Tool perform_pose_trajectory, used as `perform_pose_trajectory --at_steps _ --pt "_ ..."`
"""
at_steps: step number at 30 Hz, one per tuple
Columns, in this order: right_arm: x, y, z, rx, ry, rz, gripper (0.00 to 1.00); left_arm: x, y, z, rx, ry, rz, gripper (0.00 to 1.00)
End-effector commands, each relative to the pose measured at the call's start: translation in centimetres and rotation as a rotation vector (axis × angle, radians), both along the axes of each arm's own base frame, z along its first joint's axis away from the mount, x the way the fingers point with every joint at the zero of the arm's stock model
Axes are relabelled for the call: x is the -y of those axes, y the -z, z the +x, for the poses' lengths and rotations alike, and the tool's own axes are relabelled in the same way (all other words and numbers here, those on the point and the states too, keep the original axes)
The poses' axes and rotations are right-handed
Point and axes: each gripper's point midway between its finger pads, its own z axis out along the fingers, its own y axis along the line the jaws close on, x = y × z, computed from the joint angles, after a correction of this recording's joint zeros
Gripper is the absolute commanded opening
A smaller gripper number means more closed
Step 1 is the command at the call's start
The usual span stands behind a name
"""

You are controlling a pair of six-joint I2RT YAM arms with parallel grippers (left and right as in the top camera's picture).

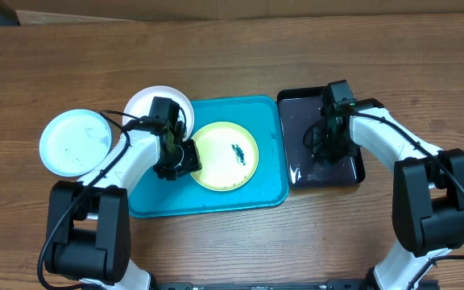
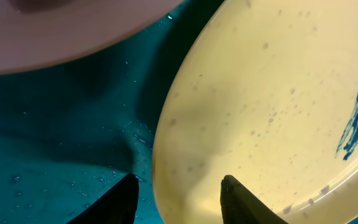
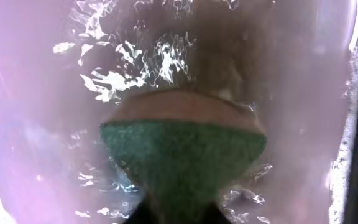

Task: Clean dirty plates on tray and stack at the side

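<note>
Right gripper (image 3: pixel 179 213) clamped on green sponge (image 3: pixel 182 155), clear at wrist, hidden overhead.

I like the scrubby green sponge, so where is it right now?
In the right wrist view the green sponge is pinched in the right claw, over the wet black tray, which sits just right of the teal tray.

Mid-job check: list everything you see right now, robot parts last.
table: one, brown wood
teal tray: one, teal, table centre
yellow plate: one, yellow, blue-green smear, on teal tray
white plate: one, white, over teal tray's far-left corner
mint plate: one, pale mint, on table left of teal tray
black tray: one, black, right of teal tray
sponge: one, green, in black tray
left gripper: open, astride yellow plate's rim
right gripper: shut on sponge
</note>
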Motion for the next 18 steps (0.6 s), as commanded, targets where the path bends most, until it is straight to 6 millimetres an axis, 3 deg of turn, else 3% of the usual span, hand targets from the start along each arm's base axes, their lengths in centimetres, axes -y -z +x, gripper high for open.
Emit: perform_pose_trajectory --at_steps 1,5,7,8,11,12,14,16,17,18 --pt "-0.2 -0.4 0.0 0.001 0.0 0.013 0.97 0.4 -0.6 0.6 0.021 0.026 -0.012 0.45" --pt "-0.7 -0.7 -1.2 -0.061 -0.002 0.047 0.99 0.4 -0.5 0.3 0.009 0.026 -0.01 0.45" --pt "-1.0 -0.7 -2.0 -0.094 -0.003 0.066 0.93 0.4 -0.5 0.2 0.006 0.026 -0.01 0.45" --pt "-1.1 -0.8 -2.3 -0.108 -0.002 0.069 0.82 0.4 -0.5 0.2 0.004 0.026 -0.009 0.45" --pt "-0.9 -0.7 -2.7 -0.123 -0.002 0.065 0.12 0.4 -0.5 0.2 0.003 0.026 -0.009 0.45" --pt "-0.9 -0.7 -2.7 -0.124 -0.002 0.065 0.04 0.4 -0.5 0.2 0.003 0.026 -0.009 0.45" --pt "-0.9 -0.7 -2.7 -0.123 -0.002 0.065 0.07 0.4 -0.5 0.2 0.003 0.026 -0.009 0.46" --pt "-1.0 -0.9 -2.4 -0.112 -0.007 0.066 0.72 0.4 -0.5 0.2 0.003 0.026 -0.009 0.45" --pt "-1.0 -1.0 -2.2 -0.106 -0.007 0.067 0.84 0.4 -0.5 0.2 0.004 0.029 -0.009 0.45" --pt "-1.0 -1.2 -1.9 -0.097 -0.009 0.065 0.86 0.4 -0.5 0.2 0.006 0.036 -0.008 0.45"
